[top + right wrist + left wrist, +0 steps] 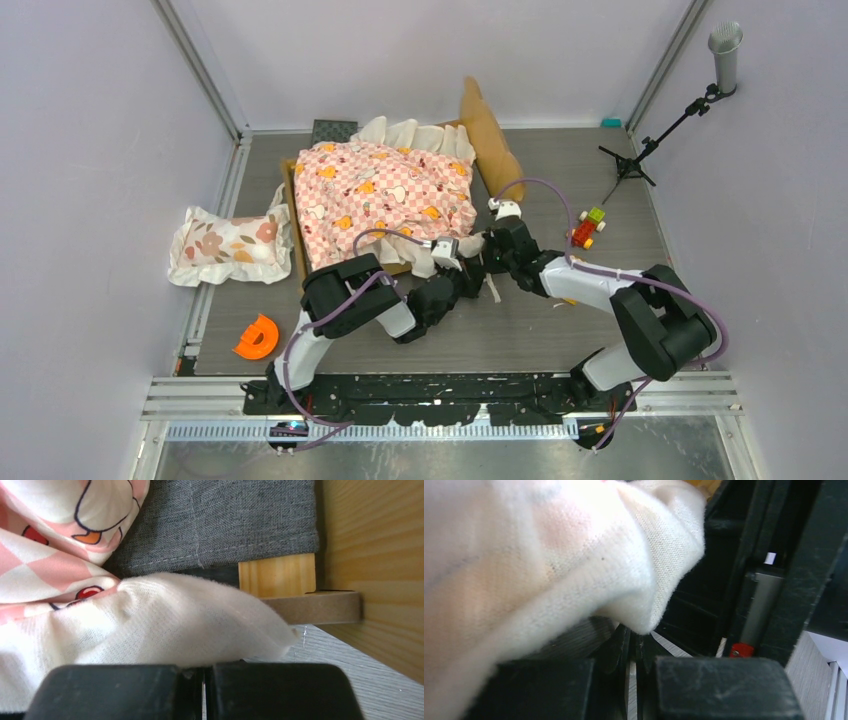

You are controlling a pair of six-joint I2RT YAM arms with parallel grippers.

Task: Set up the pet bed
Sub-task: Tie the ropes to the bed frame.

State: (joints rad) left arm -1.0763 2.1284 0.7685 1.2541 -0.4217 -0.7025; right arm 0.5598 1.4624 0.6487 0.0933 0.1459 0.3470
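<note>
Reaching low with forearms outstretched, left gripper [636, 647] and right gripper [204, 672] each pinch the sheet ruffle [175, 622].

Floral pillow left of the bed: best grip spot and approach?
Probably the ruffled edge facing the pet bed, pinched from above. The floral pillow lies flat and its puffy body looks too wide for the jaws, while the thin ruffle sticks out sideways with nothing lying on it.
</note>
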